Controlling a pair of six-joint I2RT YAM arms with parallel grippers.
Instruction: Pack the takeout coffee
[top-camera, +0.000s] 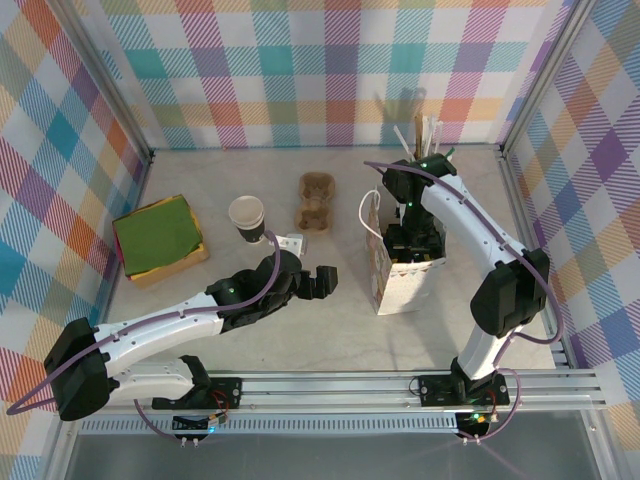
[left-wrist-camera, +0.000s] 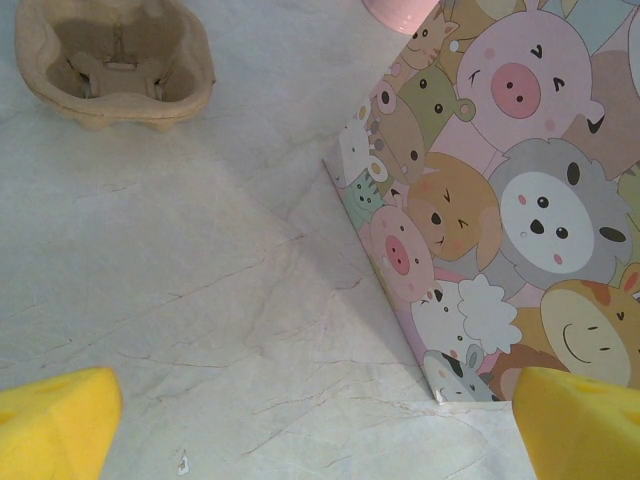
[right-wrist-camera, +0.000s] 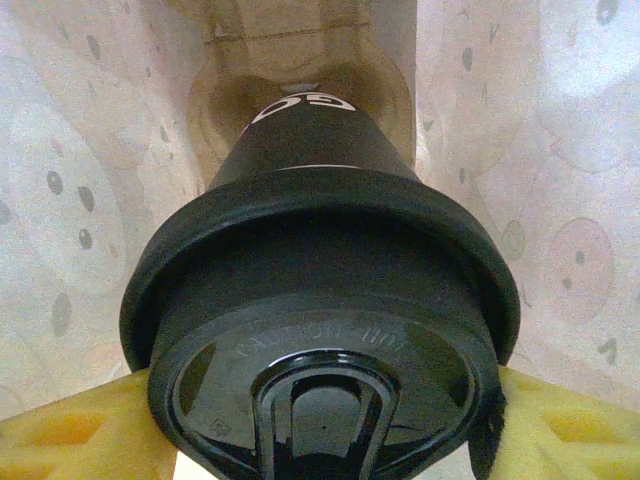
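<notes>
Clock bearings taken from the overhead view, 12 o'clock being the far wall.

- Right hand (top-camera: 410, 240) was reaching down into the open mouth of the paper bag (top-camera: 398, 288), which stood upright on the counter (top-camera: 300, 335), right of centre.
- In the right wrist view, the right hand (right-wrist-camera: 320, 432) had its yellow pads (right-wrist-camera: 565, 430) pressed against both sides of the black lid. The jaws were partly closed and gripped the takeout coffee (right-wrist-camera: 320, 250).
- The cup was inside the bag, with the bag's pale inner walls (right-wrist-camera: 80, 200) on either side of it.
- Its dark base pointed toward a tan moulded shape (right-wrist-camera: 300, 55) deeper in the bag. I could not tell whether the base touched it.
- Left hand (top-camera: 322, 283) was held well above the counter just at 9 o'clock of the bag.
- In its own camera the left hand (left-wrist-camera: 320, 430) was spread fully wide. Its yellow fingers (left-wrist-camera: 55, 425) were far apart, with nothing between them but bare counter.
- The bag's cartoon-animal side (left-wrist-camera: 500, 230) stood at 2 o'clock in that view.
- Lidless cup (top-camera: 246, 217) sat at 10 o'clock of the left hand, well apart from it.
- Cardboard cup carrier (top-camera: 316, 200) sat at 12 o'clock of the left hand. It appeared at 11 o'clock in the left wrist view (left-wrist-camera: 115, 65).
- Tray of green and red napkins (top-camera: 158, 240) sat at 9 o'clock, by the left wall.
- Holder of straws and stirrers (top-camera: 420, 135) stood at 12 o'clock of the bag, against the far wall.
</notes>
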